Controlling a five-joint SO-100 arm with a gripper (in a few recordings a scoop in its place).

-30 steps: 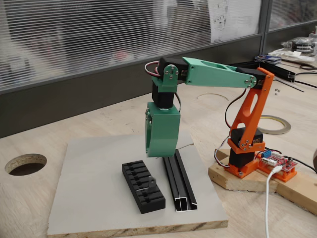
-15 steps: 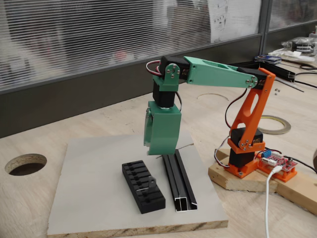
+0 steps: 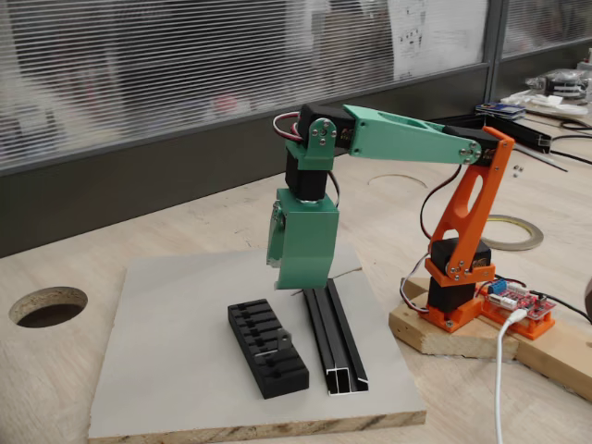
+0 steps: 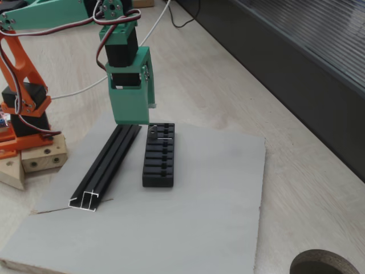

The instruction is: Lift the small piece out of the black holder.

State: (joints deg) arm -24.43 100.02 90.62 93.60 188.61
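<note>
Your small piece (image 3: 278,343) sits in a slot of the black holder (image 3: 266,348), toward its near end in a fixed view (image 3: 278,343) and at its far end in the other (image 4: 162,135), so nothing is lifted yet. The remaining slots look empty. Just right of the holder lies a black rail (image 3: 333,338), both on a grey board (image 3: 166,370) on the desk (image 3: 55,370). Your hand (image 3: 302,282) hovers above the rail's far end, holding nothing; its fingers are partly open. The approach, grasp and lift all remain.
</note>
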